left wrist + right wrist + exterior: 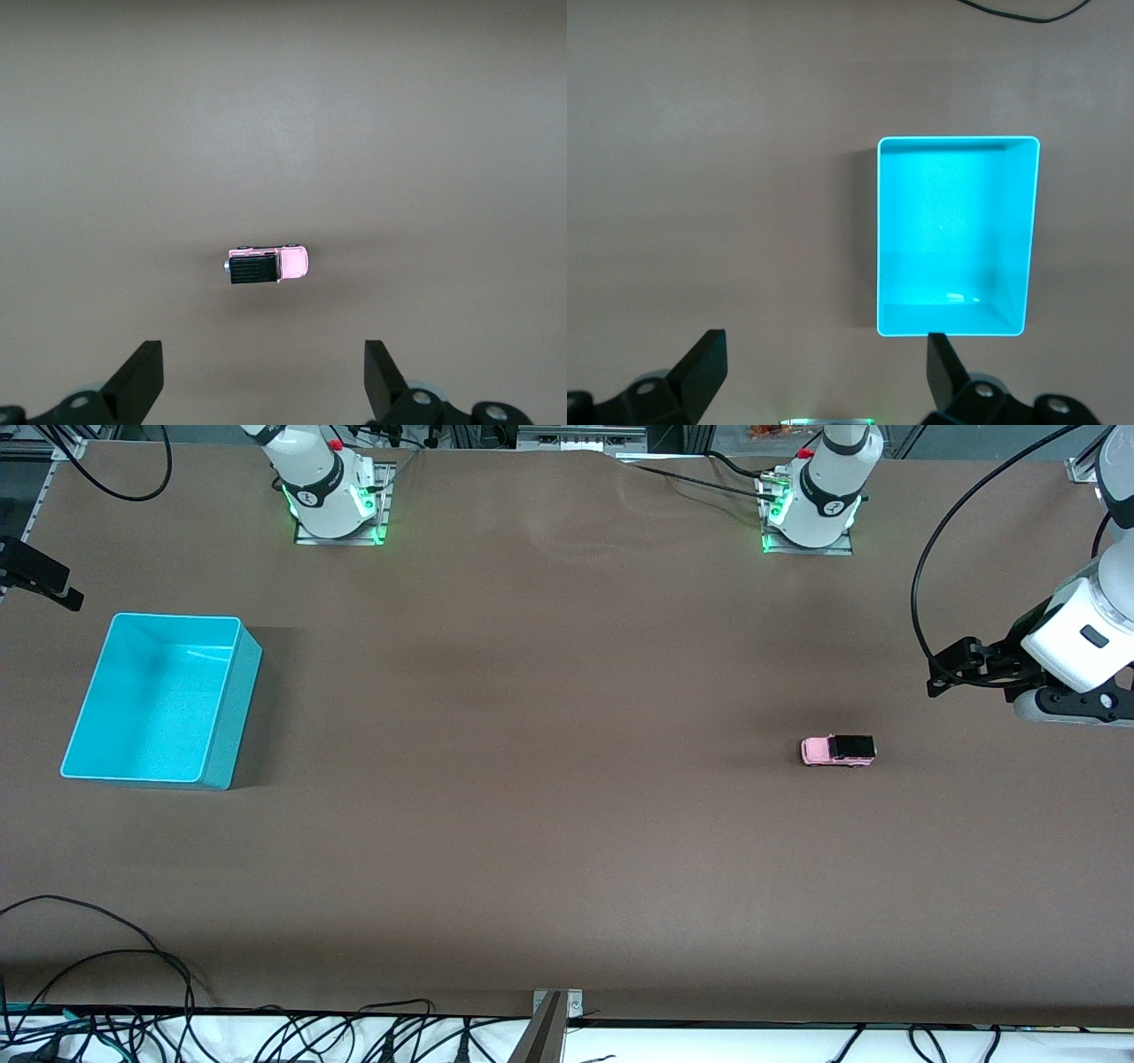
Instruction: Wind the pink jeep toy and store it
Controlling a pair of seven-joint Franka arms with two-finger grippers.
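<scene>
1. The counter [549, 824] is a broad brown surface with the two arm bases along its edge farthest from the front camera.
2. The bin [159, 695], turquoise and open-topped, sits toward the right arm's end of the counter with nothing in it.
3. The left gripper [952, 669] hangs in the air over the counter at the left arm's end, its fingers [142, 381] spread wide and holding nothing.
4. The right gripper [824, 381] hangs above the counter close to the bin, its fingers [704, 367] likewise wide apart and empty.
5. The jeep [838, 750], pink with a black roof, stands on its wheels on the bare counter toward the left arm's end, well apart from the bin and untouched by either gripper.
</scene>
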